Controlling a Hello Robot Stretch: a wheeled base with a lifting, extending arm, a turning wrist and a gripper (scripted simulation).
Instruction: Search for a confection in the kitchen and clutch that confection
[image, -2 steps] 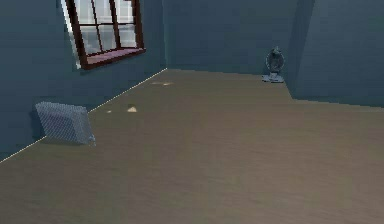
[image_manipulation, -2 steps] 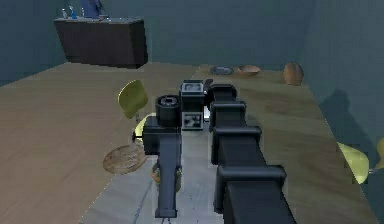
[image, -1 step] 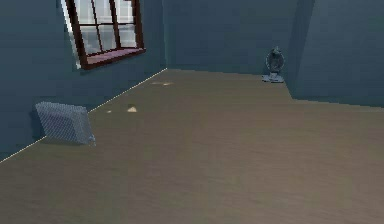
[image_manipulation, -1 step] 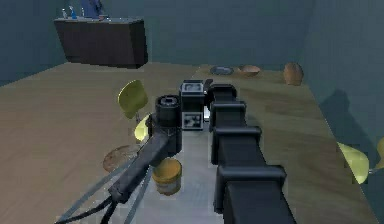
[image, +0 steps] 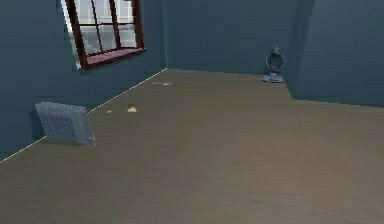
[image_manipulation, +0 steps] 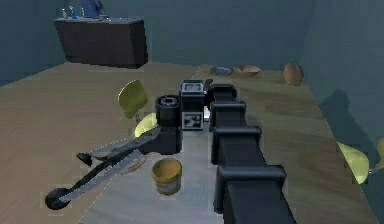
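**Gripper empty, confection not located**

Arm side view: arm (image_manipulation: 245, 150) comes up from 6 o'clock. The gripper (image_manipulation: 68, 178) is at 8 with bare surface behind its far end, so it holds nothing. Cup (image_manipulation: 166, 175) at 7, just beside it. Yellow chair (image_manipulation: 132, 97) at 9, counter (image_manipulation: 100, 40) at 10. Forward view: window (image: 105, 28) at 10, radiator (image: 65, 122) at 9. Cannot tell where the confection is.

Dim interior, pale daylight at the window (image: 105, 28), floor (image: 230, 150) softly and evenly lit, faint grey shadow on the wall (image_manipulation: 345, 70)
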